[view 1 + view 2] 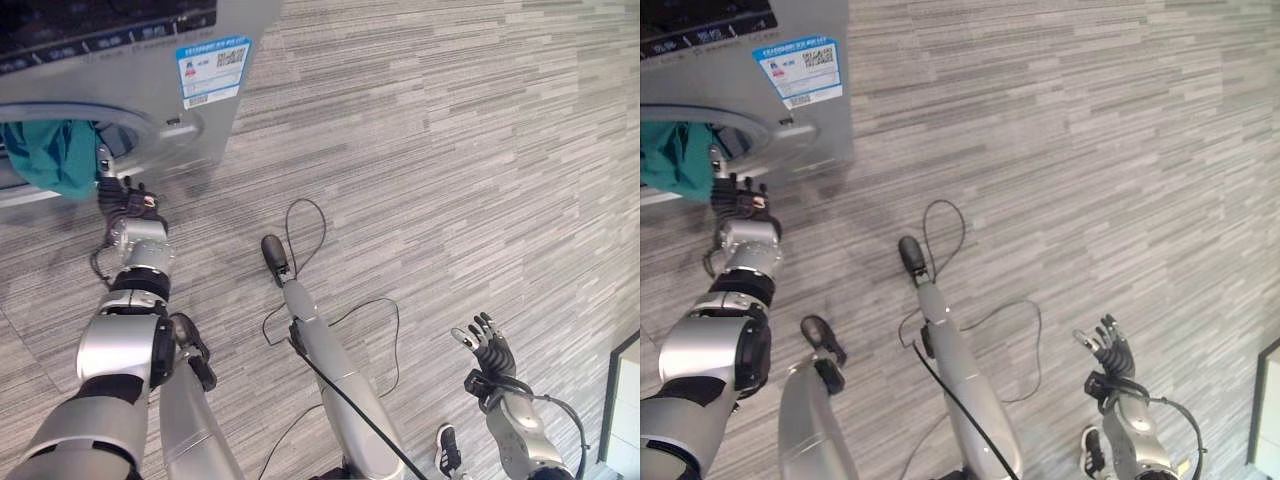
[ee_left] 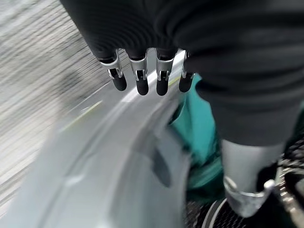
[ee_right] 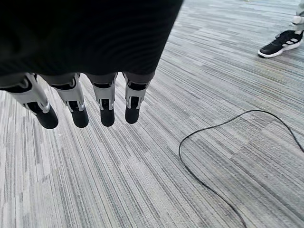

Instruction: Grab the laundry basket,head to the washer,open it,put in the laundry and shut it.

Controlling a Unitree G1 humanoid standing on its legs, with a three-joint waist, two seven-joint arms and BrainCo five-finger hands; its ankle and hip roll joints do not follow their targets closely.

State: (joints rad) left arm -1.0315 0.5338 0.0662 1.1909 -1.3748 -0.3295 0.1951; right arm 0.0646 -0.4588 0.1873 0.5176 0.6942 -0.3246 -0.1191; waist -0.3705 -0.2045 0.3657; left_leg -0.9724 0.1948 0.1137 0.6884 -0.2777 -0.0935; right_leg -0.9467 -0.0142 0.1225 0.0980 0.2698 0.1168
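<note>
Hanging out of the round opening of the washer in the upper left of the left eye view, the teal laundry drapes over the grey rim, and the left hand sits just below and beside it with its fingers fairly straight, holding nothing. The right hand shows at the lower right over the striped grey floor, fingers spread (a person's black shoe appears in the right wrist view).
</note>
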